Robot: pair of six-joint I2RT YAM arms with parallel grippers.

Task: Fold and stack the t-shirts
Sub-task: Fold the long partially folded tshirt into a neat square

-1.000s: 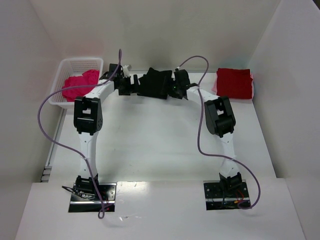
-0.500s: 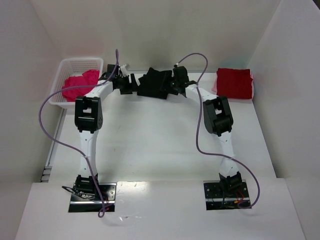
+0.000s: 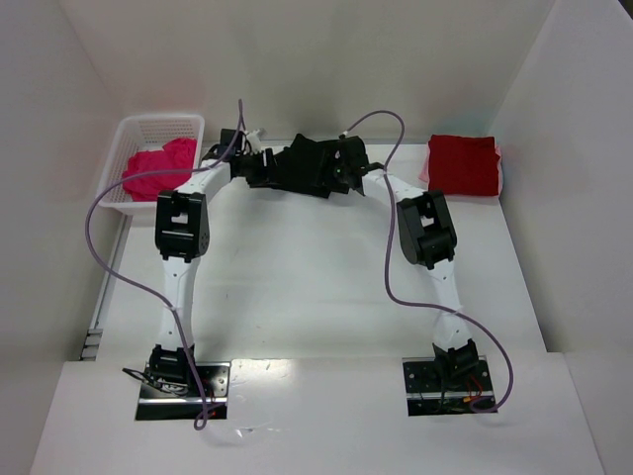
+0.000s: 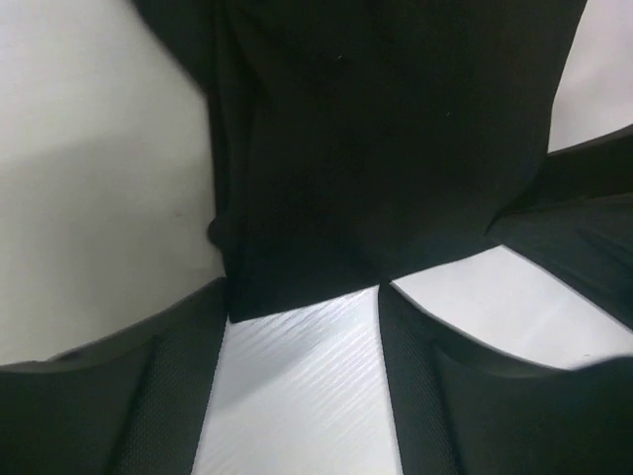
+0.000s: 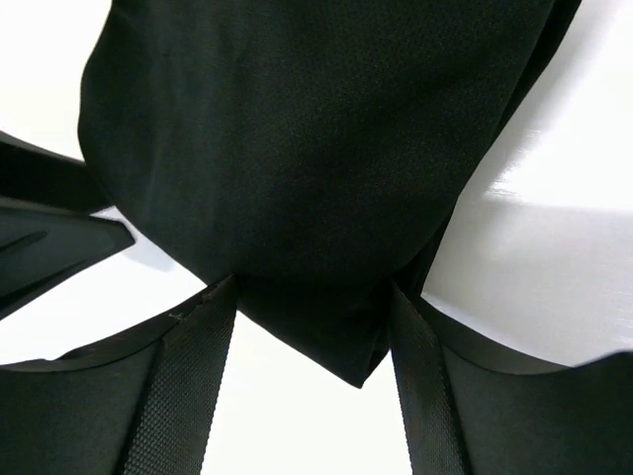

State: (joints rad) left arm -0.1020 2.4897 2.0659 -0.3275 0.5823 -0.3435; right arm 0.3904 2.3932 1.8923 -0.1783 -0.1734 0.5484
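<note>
1. Both arms are reaching away from their bases to the far middle of the white table (image 3: 297, 287), and their wrists are pointing in at each other.
2. A black cloth t-shirt (image 3: 302, 163), bunched into a thick, crumpled bundle, is sitting between the two wrists at the far edge of the table.
3. The left gripper (image 3: 255, 166) is coming at the bundle from the left. In its wrist view, the dark cloth is between the tips of the two fingers (image 4: 168, 396), and this claw is still open, closing on the black cloth t-shirt.
4. The right gripper (image 3: 346, 163) is coming at it from the right. In its wrist view, a folded corner of the same cloth is hanging down between the fingers (image 5: 188, 396), and this claw is also still open, closing on the black cloth t-shirt.
5. A bright magenta-pink cloth t-shirt (image 3: 153, 170) is lying in a loose heap inside a white plastic mesh basket (image 3: 158, 121) at the far left corner, well apart from the bundle.
6. A dark red cloth t-shirt (image 3: 463, 163), folded into a neat square, is lying flat at the far right corner, beside the right wall.
7. Purple cables (image 3: 97, 247) are looping loosely from each arm down towards the bases.
</note>
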